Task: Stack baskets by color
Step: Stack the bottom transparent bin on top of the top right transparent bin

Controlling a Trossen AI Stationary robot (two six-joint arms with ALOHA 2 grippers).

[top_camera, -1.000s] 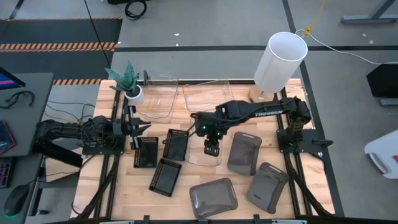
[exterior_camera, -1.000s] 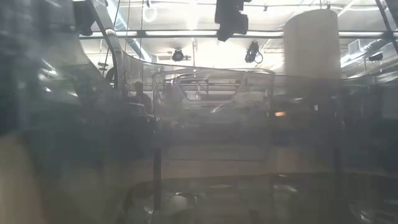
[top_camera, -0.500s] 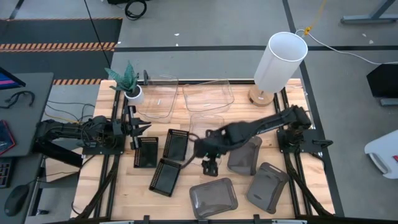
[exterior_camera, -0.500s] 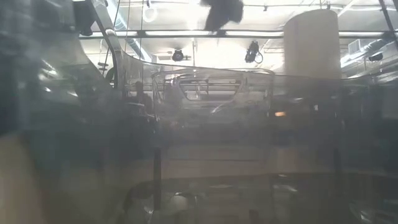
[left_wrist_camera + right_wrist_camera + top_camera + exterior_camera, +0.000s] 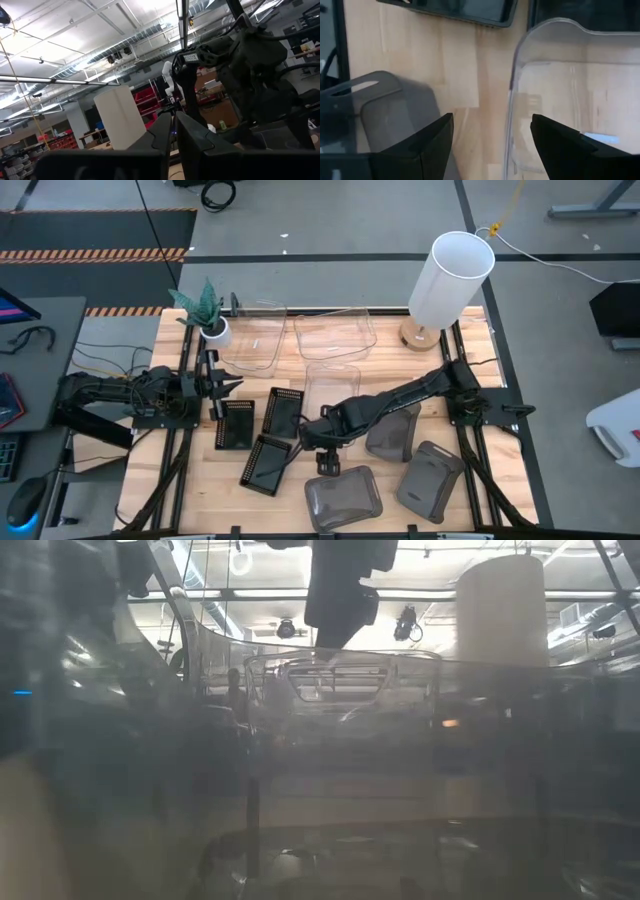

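Three clear baskets lie at the back and middle of the table (image 5: 250, 338), (image 5: 336, 330), (image 5: 330, 385). Three black perforated baskets (image 5: 234, 423), (image 5: 282, 412), (image 5: 265, 465) lie left of centre. Three smoky grey baskets (image 5: 343, 498), (image 5: 392, 428), (image 5: 430, 480) lie at the near right. My right gripper (image 5: 325, 464) hangs open above bare wood between the nearest black basket and the nearest grey basket, pointing steeply down. In its wrist view (image 5: 492, 145) a grey basket (image 5: 385, 115) and a clear basket's rim (image 5: 512, 75) lie beyond the fingers. My left gripper (image 5: 222, 385) waits shut at the table's left.
A tall white cylinder (image 5: 450, 280) stands at the back right and a small potted plant (image 5: 205, 310) at the back left. Bare wood shows along the near edge at the left (image 5: 180, 490). The low view looks through a translucent basket wall (image 5: 320, 790).
My right gripper has swung from over the middle clear basket toward the table's near edge and a little to the left, sinking as it went. It now hangs beside the nearest grey basket. The baskets have not moved.
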